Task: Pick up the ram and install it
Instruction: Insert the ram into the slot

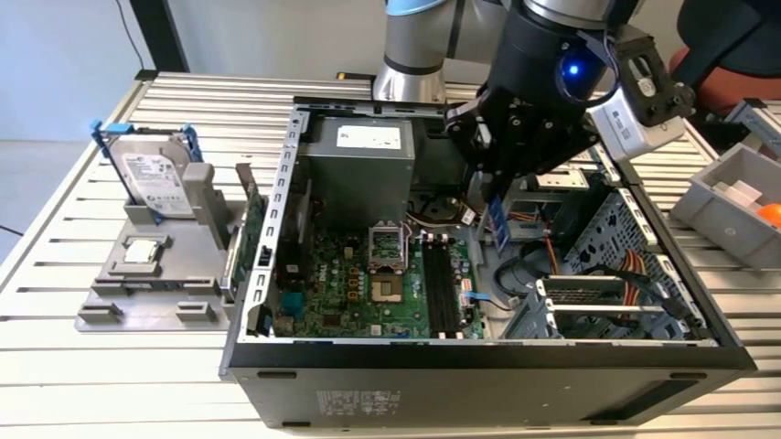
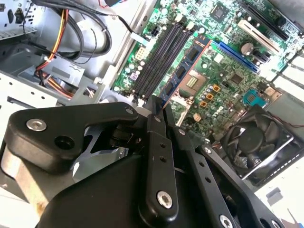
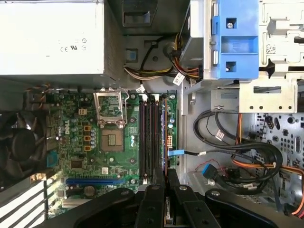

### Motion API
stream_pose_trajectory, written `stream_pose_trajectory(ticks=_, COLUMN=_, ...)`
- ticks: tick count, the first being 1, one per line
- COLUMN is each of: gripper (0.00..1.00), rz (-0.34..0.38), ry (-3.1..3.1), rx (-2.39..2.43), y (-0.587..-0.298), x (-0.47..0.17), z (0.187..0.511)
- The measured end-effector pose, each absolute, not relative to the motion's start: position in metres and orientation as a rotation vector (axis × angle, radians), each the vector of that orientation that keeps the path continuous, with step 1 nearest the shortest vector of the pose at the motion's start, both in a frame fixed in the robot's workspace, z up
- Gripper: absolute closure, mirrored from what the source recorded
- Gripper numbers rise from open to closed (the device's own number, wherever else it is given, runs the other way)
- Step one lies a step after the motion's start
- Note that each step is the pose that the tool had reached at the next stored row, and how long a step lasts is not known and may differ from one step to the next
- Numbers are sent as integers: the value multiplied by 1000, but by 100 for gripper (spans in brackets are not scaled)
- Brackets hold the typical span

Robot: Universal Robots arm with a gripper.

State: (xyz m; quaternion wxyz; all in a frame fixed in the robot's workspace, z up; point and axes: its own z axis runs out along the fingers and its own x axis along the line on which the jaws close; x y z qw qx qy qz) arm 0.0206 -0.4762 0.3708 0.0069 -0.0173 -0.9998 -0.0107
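Now, the ram point(image 1: 498, 222) hangs from the gripper point(image 1: 495, 194) above the open case point(image 1: 488, 352); in the exterior view it is a blue stick pointing down from the fingertips, over the gap between the motherboard point(image 1: 366, 274) and the drive cage point(image 1: 610, 238); the slots point(image 1: 442, 288) lie below it and slightly toward the exterior view's left.

In the second wrist view the ram point(image 2: 183, 71) runs straight out from between the fingers point(image 2: 156, 142), long axis roughly parallel to the slots point(image 2: 161, 57) and just beside them in the picture, over the socket point(image 2: 192, 83) side; black chips show along its face.

In the first wrist view the slots point(image 3: 152, 137) run lengthwise toward the gripper point(image 3: 166, 190); all appear vacant, judged from the dark channels; the socket point(image 3: 110, 137) sits beside them, the fan point(image 3: 21, 147) farther out.

Gripper state: jaws closed on the ram's upper end, stick clamped edge-on between them; not touching the board.

Judgement: ram picked, carried over the case, not yet seated; the alignment that matters is sideways offset between stick and slot, lengthwise direction already close.
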Motion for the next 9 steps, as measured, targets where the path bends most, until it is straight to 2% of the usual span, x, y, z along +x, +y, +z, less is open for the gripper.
stream_pose_trajectory(ticks=9, gripper=100, rz=-33, ry=-3127, rx=-54, y=-476, x=21, z=363)
